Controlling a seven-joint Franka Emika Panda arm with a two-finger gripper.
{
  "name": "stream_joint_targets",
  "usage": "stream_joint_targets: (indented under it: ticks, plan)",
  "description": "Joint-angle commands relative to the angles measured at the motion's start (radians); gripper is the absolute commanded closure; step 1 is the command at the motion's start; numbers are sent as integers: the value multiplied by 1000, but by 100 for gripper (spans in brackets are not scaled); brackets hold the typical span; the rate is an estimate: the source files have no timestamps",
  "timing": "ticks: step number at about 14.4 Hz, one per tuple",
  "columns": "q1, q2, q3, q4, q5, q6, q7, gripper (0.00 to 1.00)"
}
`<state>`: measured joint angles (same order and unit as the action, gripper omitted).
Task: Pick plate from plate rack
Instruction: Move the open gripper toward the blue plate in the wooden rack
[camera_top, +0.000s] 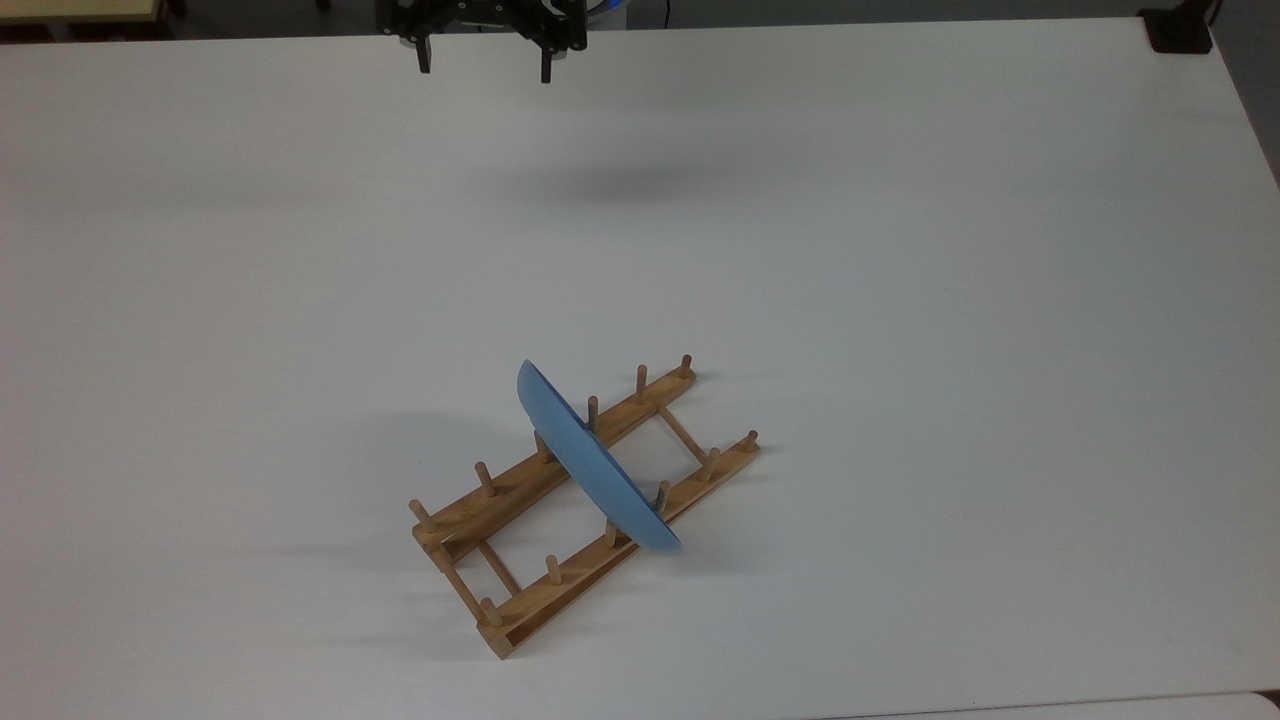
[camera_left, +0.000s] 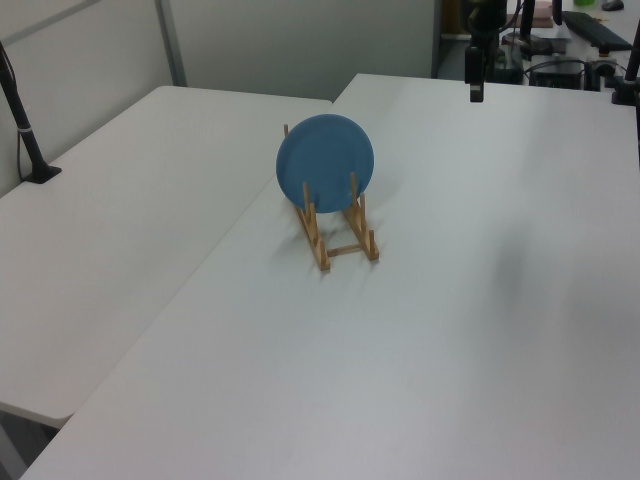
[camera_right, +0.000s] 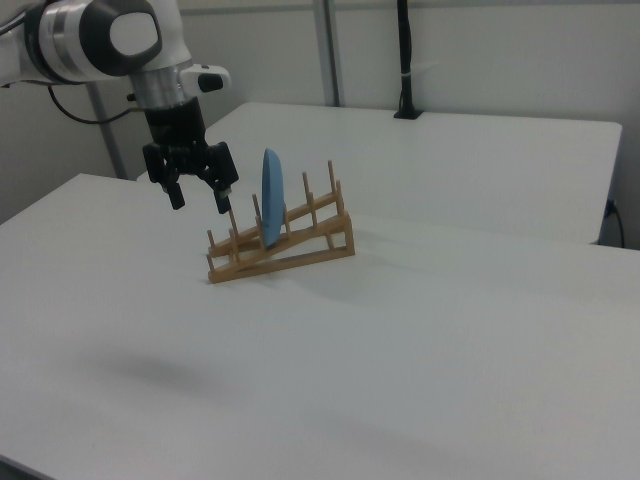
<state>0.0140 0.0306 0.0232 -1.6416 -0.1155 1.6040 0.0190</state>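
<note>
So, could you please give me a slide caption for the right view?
Open gripper hovering beside the blue plate standing on edge in the wooden plate rack.

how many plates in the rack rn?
1. A round light-blue plate stands on edge about midway along the light-brown wooden peg rack, leaning on pegs. Other slots look empty; nothing seems hidden behind it.

Matte blue plate (camera_top: 590, 462), light wooden plate rack (camera_top: 520, 600), smooth table (camera_top: 900, 250)
</note>
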Motion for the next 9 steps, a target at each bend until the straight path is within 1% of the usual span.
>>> stream_joint_targets:
  ticks: [1,9]
  plan:
    - [-3,-24,-8,-9,19,-28,1,0]
    - [-3,-23,-6,-9,20,-36,-1,0]
